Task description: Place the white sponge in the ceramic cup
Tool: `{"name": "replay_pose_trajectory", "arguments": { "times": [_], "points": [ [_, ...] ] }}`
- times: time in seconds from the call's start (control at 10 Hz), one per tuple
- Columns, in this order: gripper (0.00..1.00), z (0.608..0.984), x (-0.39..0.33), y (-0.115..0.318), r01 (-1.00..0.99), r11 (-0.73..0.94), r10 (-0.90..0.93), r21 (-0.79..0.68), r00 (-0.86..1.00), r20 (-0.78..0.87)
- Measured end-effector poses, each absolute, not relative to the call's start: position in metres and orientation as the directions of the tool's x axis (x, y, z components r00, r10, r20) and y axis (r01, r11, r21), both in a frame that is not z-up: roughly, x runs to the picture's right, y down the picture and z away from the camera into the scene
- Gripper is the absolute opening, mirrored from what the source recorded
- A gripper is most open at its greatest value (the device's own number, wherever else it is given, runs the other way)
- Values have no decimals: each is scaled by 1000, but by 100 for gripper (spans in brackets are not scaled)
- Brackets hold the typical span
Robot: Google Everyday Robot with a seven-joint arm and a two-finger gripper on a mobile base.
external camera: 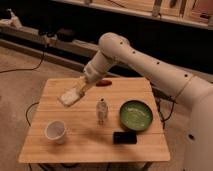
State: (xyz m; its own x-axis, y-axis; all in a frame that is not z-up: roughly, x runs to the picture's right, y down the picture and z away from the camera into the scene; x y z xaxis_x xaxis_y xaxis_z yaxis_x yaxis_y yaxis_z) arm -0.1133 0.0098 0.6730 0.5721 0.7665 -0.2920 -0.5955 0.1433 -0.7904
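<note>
We see the small, flat, rectangular white sponge (66, 98) clamped at the tip of the gripper (75, 92), raised over the left rear part of the light wooden slatted table (131, 91). The small, plain, round white ceramic cup (55, 131) stands well apart from it, near the front left corner. A small pale patterned bottle (101, 111) stands upright mid-table, near a round green bowl (135, 115). A flat black rectangular object (124, 137) lies just in front of the bowl.
</note>
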Motion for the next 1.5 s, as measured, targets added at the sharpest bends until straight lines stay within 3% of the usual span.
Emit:
{"name": "replay_pose_trajectory", "arguments": {
  "times": [0.9,1.5],
  "points": [
    [13,697,-189,46,-556,345,658,-756,718,-227],
    [13,699,-196,60,-406,516,570,-754,820,-51]
  ]
}}
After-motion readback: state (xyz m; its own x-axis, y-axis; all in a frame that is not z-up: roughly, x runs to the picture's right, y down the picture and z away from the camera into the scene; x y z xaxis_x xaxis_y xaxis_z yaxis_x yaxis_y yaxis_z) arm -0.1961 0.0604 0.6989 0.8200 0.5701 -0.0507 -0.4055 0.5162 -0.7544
